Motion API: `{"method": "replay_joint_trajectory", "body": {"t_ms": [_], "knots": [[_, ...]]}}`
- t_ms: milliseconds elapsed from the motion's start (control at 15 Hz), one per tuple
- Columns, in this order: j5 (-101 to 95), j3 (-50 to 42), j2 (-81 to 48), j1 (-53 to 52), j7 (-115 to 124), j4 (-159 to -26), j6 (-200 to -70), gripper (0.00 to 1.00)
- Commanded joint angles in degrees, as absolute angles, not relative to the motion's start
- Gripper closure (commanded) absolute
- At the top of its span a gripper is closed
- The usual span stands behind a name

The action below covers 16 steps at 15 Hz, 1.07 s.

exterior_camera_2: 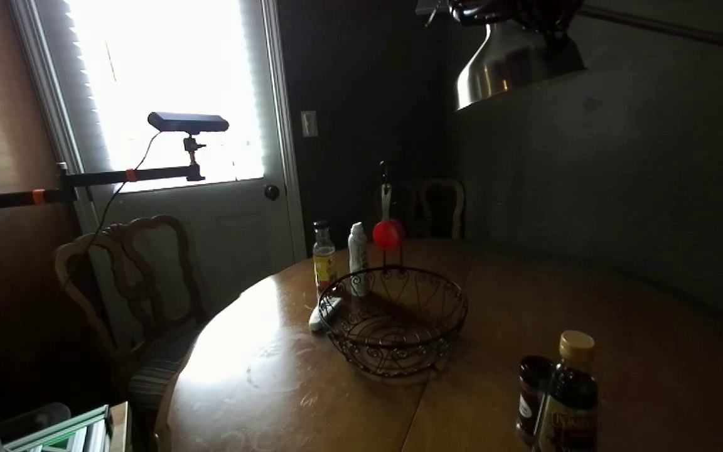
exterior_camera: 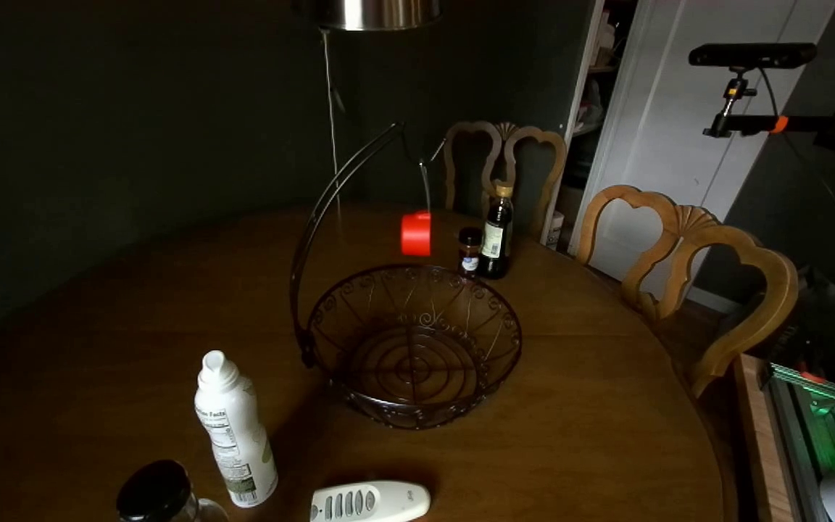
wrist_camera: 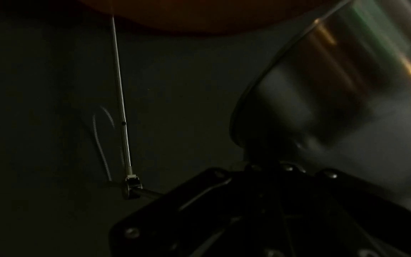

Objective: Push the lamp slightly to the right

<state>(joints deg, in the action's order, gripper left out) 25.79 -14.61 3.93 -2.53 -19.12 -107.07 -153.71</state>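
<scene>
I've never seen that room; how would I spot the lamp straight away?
Start from the wooden table and find the dark wire basket on it. Look up, toward the top of both exterior views, to the lamp. Unlike the open wire basket, it is a smooth, silvery metal shade, raised above the table.

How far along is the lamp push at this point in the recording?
Done, it seems: the approach. In the wrist view the gripper is right beside the lamp, its fingers apparently together. In hand, likely: the push, since they overlap the lamp's outline, though the dark picture doesn't settle contact. Left: finishing any rightward push and backing away, as the gripper is not yet clear of the lamp.
</scene>
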Motion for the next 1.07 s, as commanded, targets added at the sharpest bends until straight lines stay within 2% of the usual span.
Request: {"method": "replay_joint_trajectory", "body": {"t_ms": [0, 267, 533, 1000], "knots": [[28.4, -14.6, 2.6, -3.0, -19.3, -105.3, -151.3, 1.0], [33.1, -14.6, 3.2, -3.6, -19.9, -103.9, -144.5, 1.0], [35.4, -10.6, 3.0, -0.1, -19.4, -102.5, -139.4, 1.0], [37.1, -7.9, 3.3, 0.6, -19.5, -102.5, -135.7, 1.0]]}}
